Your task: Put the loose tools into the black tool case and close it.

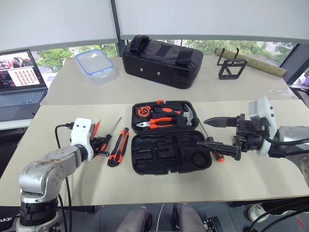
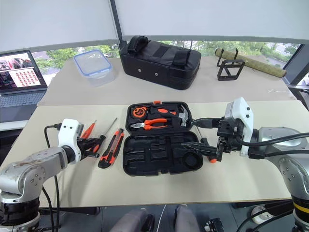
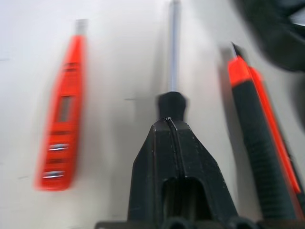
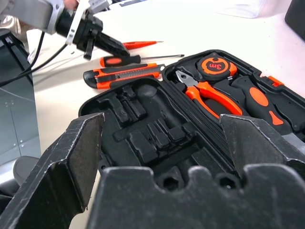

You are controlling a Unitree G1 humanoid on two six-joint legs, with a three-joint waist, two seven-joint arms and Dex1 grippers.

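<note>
The black tool case [image 1: 166, 137] lies open in the middle of the table [image 1: 251, 179], with pliers [image 1: 157, 123], a tape measure [image 1: 143, 111] and a hammer [image 1: 186, 115] in its far half and empty slots in its near half; the left gripper [image 3: 170, 125] has its fingers pressed together over the handle of a black-and-orange screwdriver [image 3: 173, 71], its shaft pointing away between a small orange screwdriver [image 3: 62, 109] and an orange-black utility knife [image 3: 259, 138], all left of the case; whether it truly grips the handle cannot be told; the right gripper [image 1: 210, 131] hovers with jaws wide apart at the case's right edge, above a second screwdriver [image 1: 215, 150] lying there; beyond stand a black fabric bag [image 1: 161, 60], a clear lidded box [image 1: 95, 65], a black wire stand [image 1: 231, 66] and a laptop [image 1: 21, 82]
</note>
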